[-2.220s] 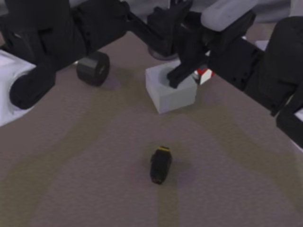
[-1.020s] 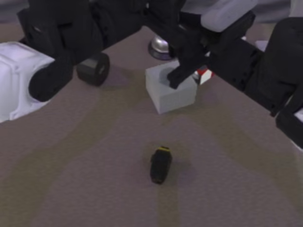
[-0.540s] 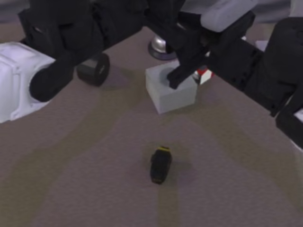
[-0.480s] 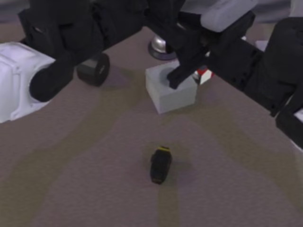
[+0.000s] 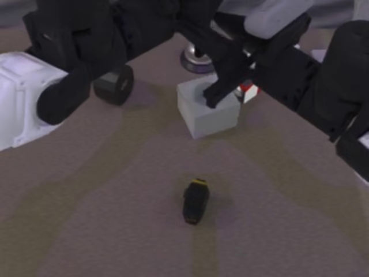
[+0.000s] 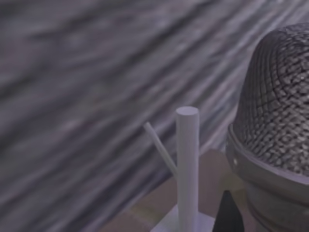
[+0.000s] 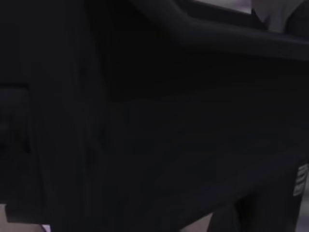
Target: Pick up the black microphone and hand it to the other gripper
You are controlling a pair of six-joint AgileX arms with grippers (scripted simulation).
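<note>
Silver-headed black microphone (image 5: pixel 196 56) at far table edge (image 5: pixel 173 39), beside grey block (image 5: pixel 207 109)

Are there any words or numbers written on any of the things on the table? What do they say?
No words or numbers can be read here.
The stubby black object has only a plain yellow band, no letters.
The grey block, the microphone's mesh head and the dumbbell show no print.
The right wrist view is dark.

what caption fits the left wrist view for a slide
Close-up of the black microphone's silver mesh head beside a thin white post, above the table.
</note>
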